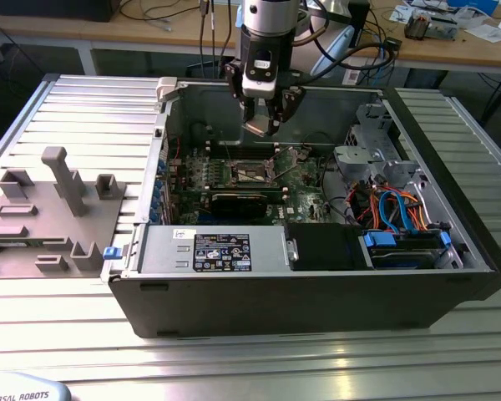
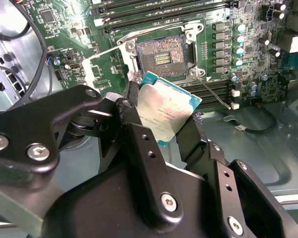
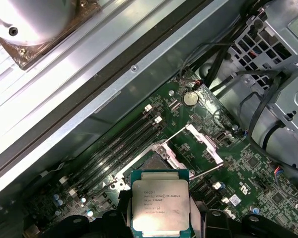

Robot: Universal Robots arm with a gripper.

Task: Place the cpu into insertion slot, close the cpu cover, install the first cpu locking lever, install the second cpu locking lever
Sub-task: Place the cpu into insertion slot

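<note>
The cpu [image 2: 165, 113] is held tight between the fingers [image 2: 191, 138], up in the air near the empty slot [image 2: 163, 58], so nothing has been put in, shut or locked yet.

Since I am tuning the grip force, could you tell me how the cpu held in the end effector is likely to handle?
The cpu looks thin, flat and rigid, so probably stiff and light. The end effector grips only its edges, so it might slip or tilt. Its thin green edge is probably fragile under hard squeezing.
</note>
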